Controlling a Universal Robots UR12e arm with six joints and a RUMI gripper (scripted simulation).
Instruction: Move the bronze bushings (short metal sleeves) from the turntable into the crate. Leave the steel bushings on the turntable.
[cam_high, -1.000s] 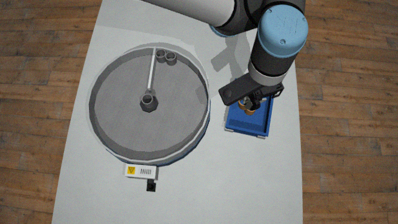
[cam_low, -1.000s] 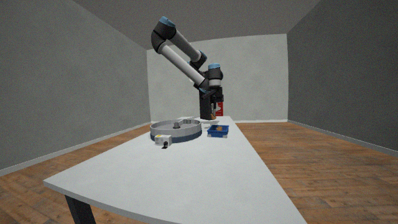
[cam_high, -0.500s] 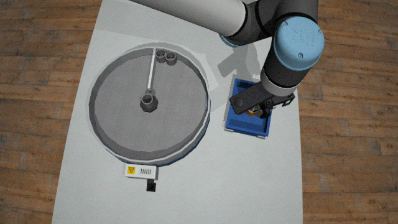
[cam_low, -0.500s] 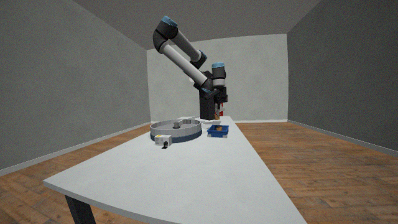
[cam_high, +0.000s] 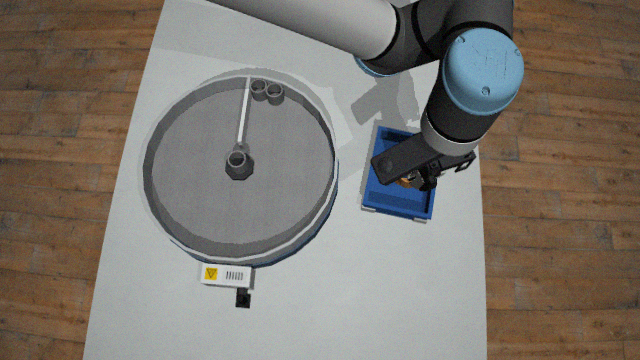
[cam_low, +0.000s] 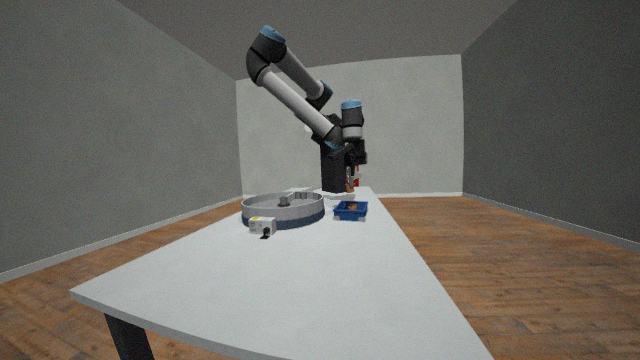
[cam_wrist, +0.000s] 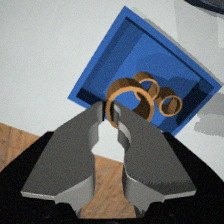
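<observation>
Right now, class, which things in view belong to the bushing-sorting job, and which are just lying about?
Part of the job:
- bronze bushing between the fingers
- two bronze bushings in the blue crate
- turntable
- steel bushings, to be left

Lying about:
- white box with yellow warning label
- small black block

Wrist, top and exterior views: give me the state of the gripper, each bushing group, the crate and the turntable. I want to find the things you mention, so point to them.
Gripper (cam_high: 412, 179) (cam_low: 350, 185) (cam_wrist: 107, 102): shut on a bronze bushing's wall
Held bronze bushing (cam_high: 404, 183) (cam_low: 350, 190) (cam_wrist: 122, 85): above crate
Other two bronze bushings (cam_wrist: 145, 76) (cam_wrist: 164, 107): in crate
Crate (cam_high: 400, 204) (cam_low: 350, 216) (cam_wrist: 95, 62): open-topped
Two steel bushings (cam_high: 259, 94) (cam_high: 275, 99): upright, on turntable
Turntable (cam_high: 210, 200) (cam_low: 282, 217): no bronze bushings visible
</observation>
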